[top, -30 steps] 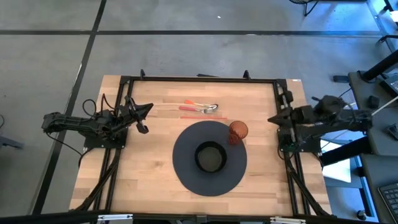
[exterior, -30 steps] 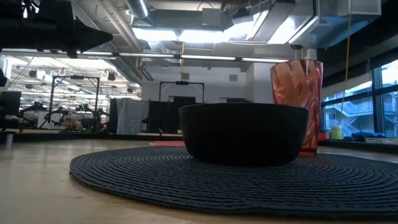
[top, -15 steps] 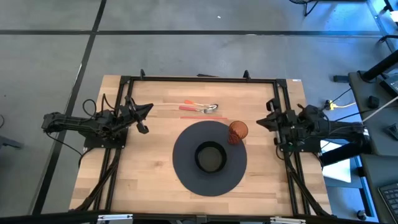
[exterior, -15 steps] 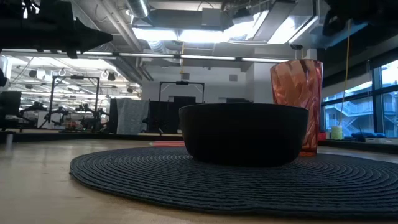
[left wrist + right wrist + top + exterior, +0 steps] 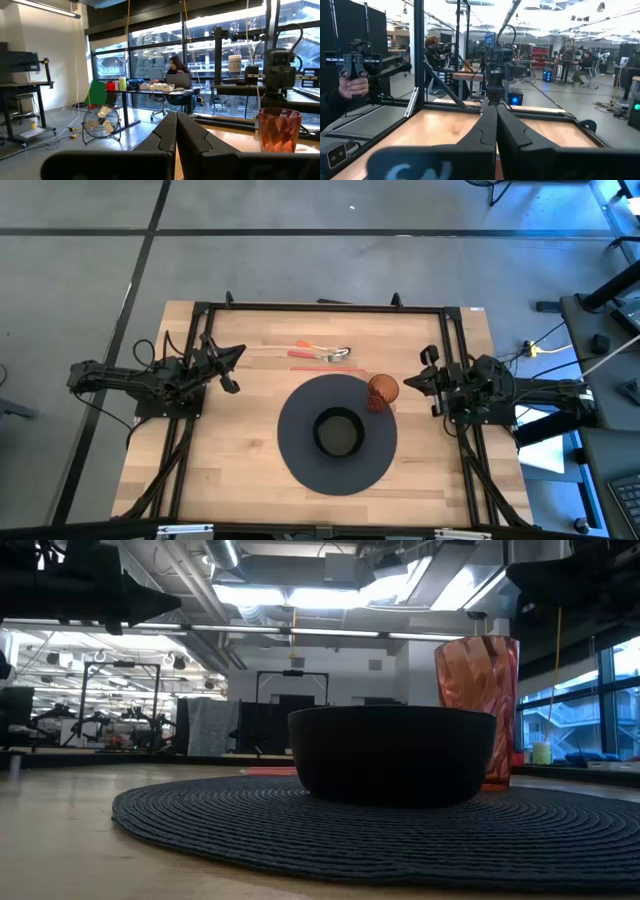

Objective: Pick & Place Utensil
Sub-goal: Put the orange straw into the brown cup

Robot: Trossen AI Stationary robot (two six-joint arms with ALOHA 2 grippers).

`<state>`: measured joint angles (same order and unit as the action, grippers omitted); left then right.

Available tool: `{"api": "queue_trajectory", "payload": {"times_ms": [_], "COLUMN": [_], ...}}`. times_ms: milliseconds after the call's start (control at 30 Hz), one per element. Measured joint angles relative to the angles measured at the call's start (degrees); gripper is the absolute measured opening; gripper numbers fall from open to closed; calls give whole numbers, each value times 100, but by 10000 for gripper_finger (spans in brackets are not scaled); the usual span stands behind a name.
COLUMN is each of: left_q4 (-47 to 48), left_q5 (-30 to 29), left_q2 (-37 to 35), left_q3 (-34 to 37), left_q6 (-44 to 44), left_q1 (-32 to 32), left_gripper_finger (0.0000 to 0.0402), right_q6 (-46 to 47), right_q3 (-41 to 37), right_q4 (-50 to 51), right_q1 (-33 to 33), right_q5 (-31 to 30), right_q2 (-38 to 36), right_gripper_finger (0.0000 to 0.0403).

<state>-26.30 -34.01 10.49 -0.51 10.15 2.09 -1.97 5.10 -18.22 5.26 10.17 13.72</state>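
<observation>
Two utensils with orange-red handles lie flat on the wood near the table's far edge, metal ends toward the right. A black bowl sits on a round dark woven mat; it shows in the low view as the bowl on the mat. A red faceted cup stands upright on the mat's far right edge. My left gripper is shut above the table's left side. My right gripper is shut above the right side, just right of the cup.
A black metal frame runs along the table's far, left and right sides. Bare wood lies left of the mat and in front of it. In the right wrist view a person's hand holds a controller beyond the table.
My right arm has reached out from the table's right edge toward the left, bringing its gripper close to the red cup. The left arm, utensils, bowl and cup have kept their places.
</observation>
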Motion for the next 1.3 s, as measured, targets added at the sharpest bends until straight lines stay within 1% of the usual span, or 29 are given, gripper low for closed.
{"api": "queue_trajectory", "payload": {"times_ms": [167, 367, 433, 533, 600, 667, 733, 800, 867, 933, 1000, 1067, 1200, 1300], "left_q4": [0, 126, 196, 678, 1038, 1248, 1503, 2248, 3143, 3815, 4217, 4392, 5251, 5847], "left_q5": [-112, -87, -249, -608, -637, -595, -501, -395, -93, 339, 977, 1593, 2410, 3005], "left_q2": [0, 0, 0, 38, 176, 459, 911, 1535, 2268, 3110, 3966, 4796, 6352, 7379], "left_q3": [0, 0, -7, -223, -475, -750, -1152, -1793, -2557, -3307, -3907, -4380, -5410, -5934], "left_q6": [-61, -452, -547, -983, -1295, -1465, -1637, -1846, -2124, -2172, -1616, -1122, -1024, -654], "left_q1": [2, 1, 2, 0, 0, -19, -140, -409, -790, -1227, -1667, -2025, -2639, -2819], "left_gripper_finger": [1, 3, 1, 2, 3, 3, 3, 3, 3, 3, 3, 3, 3, 3], "right_q6": [-15, -125, -124, -119, -128, -143, -145, -139, -169, -299, -442, -518, -582, -619], "right_q3": [0, 2, 2, 2, 2, 2, 4, 7, 7, 7, 7, 8, 9, 9], "right_q4": [5, 137, 246, 384, 398, 389, 353, 350, 353, 351, 345, 330, 332, 348], "right_q1": [0, -2, -2, -2, -2, -2, -2, -2, -2, -2, -2, -2, -2, -2], "right_q5": [68, 294, 293, 249, 247, 238, 142, -38, -221, -408, -615, -830, -1052, -1063], "right_q2": [0, 0, 0, 0, 0, 0, 0, 0, 0, 0, 0, 0, 0, 0], "right_gripper_finger": [5, 6, 6, 7, 7, 7, 7, 7, 8, 8, 8, 8, 8, 8]}}
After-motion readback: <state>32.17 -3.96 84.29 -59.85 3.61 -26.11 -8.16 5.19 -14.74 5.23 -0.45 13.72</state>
